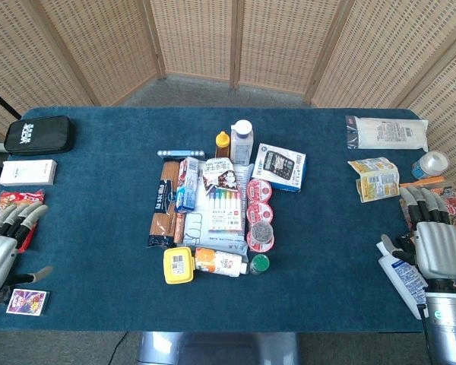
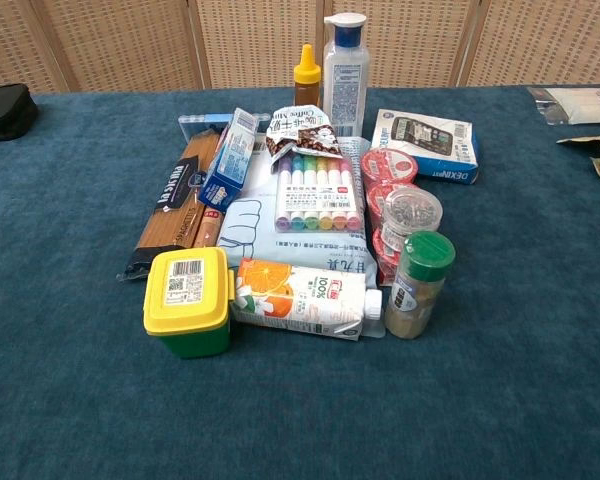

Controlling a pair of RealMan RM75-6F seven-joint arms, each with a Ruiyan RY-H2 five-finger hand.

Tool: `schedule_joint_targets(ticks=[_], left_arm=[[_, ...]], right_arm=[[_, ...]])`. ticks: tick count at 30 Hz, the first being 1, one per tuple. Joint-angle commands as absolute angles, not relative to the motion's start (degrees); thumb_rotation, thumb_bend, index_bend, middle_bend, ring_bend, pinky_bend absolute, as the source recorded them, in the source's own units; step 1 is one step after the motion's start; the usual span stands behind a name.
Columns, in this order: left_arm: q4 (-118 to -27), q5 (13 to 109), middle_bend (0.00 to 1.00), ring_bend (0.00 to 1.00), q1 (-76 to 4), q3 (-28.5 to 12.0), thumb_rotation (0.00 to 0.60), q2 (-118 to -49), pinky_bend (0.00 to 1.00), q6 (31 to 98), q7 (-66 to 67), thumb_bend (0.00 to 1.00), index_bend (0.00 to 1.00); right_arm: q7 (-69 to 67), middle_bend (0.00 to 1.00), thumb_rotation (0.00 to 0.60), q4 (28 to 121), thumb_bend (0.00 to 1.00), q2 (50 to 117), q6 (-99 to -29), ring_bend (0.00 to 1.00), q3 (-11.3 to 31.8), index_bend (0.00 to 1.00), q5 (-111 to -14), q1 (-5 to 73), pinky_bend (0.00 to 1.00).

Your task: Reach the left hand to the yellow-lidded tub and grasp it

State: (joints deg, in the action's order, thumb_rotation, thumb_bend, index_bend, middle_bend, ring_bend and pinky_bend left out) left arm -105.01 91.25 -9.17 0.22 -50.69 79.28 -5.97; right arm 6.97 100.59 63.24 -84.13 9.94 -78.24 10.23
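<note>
left robot hand [image 1: 1,255] empty, fingers apart, right robot hand [image 1: 435,245] likewise

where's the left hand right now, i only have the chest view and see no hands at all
Observer: In the head view the left hand is at the table's left edge, far from the yellow-lidded green plastic tub.
Operator: is it holding anything
Observer: No, its fingers are spread and empty, beside a red snack packet.
Operator: anything lying between it and the tub
Observer: Only bare blue cloth; a small purple card pack lies nearer the front edge, off that line.
Operator: and the right hand
Observer: The right hand is open at the far right edge, beside a white tube.
</note>
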Motion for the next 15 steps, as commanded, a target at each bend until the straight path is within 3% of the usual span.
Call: schedule_joint_targets(ticks=[1,11,15], left_arm=[[-105.98,92.05,0.00,0.00,-11.00,0.78,0.600,-50.28,0.00,75.97,-5.17,0.11,0.17],[-109.89,91.53,0.00,0.00,-18.69,1.17,0.600,-52.99,0.00,62.26,2.71,0.11,0.25],[-111.14,90.10,0.00,0.00,-20.72,0.22,0.600,-55.23,0.00,60.09,6.42,0.11,0.23]], right_arm=[[6.93,0.00,0.567,100.87,0.29,62.93,-84.34,0.00,9.80,0.00,-78.37,9.96,0.00],[7.84,0.00,0.569,102.41,0.29,61.89,-84.96,0.00,10.02,0.00,-78.53,9.57,0.00],[7.69,0.00,0.569,102.70,0.29,61.65,-85.30,0.00,9.89,0.00,-78.42,9.12,0.00]])
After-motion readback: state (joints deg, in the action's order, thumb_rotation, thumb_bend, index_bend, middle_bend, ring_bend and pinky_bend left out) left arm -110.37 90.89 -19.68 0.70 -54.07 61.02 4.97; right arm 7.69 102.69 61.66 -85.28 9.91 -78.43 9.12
